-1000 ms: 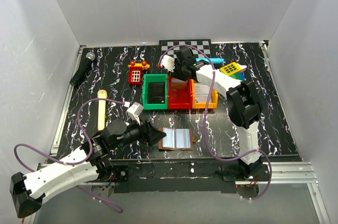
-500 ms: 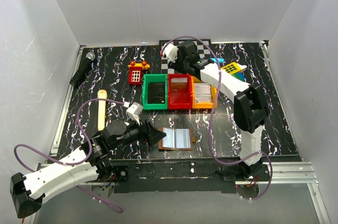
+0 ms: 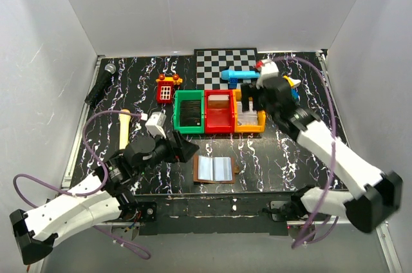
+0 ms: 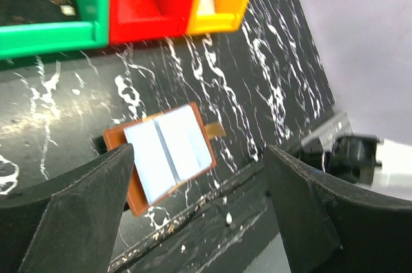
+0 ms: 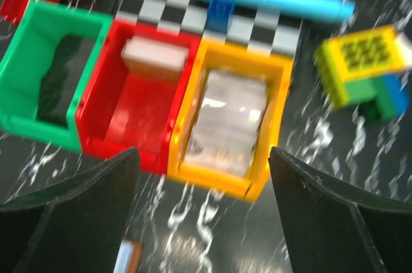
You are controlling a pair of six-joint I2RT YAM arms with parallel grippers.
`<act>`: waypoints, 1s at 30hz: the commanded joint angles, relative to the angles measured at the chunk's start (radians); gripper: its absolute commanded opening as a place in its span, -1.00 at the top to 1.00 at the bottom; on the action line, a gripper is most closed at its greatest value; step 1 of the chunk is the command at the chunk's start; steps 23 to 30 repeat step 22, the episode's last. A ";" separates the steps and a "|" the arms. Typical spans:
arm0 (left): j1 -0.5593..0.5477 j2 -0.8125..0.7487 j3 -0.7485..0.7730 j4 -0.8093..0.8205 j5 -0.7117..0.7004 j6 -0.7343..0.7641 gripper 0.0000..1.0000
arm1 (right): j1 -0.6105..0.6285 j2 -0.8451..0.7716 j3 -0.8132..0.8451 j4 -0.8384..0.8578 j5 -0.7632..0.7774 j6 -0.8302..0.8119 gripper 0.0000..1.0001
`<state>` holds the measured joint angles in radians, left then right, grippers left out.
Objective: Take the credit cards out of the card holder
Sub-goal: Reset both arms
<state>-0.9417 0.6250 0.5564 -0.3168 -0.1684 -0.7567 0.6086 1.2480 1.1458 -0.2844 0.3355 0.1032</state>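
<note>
The brown card holder (image 3: 215,170) lies open flat on the black marbled table near the front edge, its pale blue-grey panels facing up. A small tan tab sticks out of its right edge. In the left wrist view the holder (image 4: 167,154) lies below and ahead of the jaws. My left gripper (image 3: 183,148) (image 4: 193,221) is open and empty, just left of the holder and apart from it. My right gripper (image 3: 248,102) (image 5: 199,215) is open and empty above the yellow bin (image 5: 232,176), which holds a silvery card (image 5: 228,122).
The green bin (image 3: 188,112), red bin (image 3: 219,112) and yellow bin (image 3: 250,118) stand in a row behind the holder. A checkerboard (image 3: 222,60), blue cylinder (image 3: 239,75), red toy (image 3: 168,88), wooden stick (image 3: 123,132) and black microphone (image 3: 100,84) lie around. White walls enclose the table.
My right arm has swung from behind the bins to the right and nearer, over the yellow bin. My left gripper has drawn back from the holder's left edge.
</note>
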 commanded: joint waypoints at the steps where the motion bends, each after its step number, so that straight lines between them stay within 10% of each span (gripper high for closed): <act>1: 0.122 0.082 0.146 -0.152 -0.039 -0.047 -0.64 | -0.004 -0.255 -0.260 -0.005 -0.081 0.298 -0.80; 7: 0.418 0.097 0.210 -0.185 0.126 -0.084 -0.79 | -0.003 -0.579 -0.438 -0.146 -0.010 0.371 -0.82; 30: 0.420 0.145 0.244 -0.309 0.035 -0.090 -0.96 | -0.003 -0.751 -0.460 -0.245 -0.099 0.351 -0.87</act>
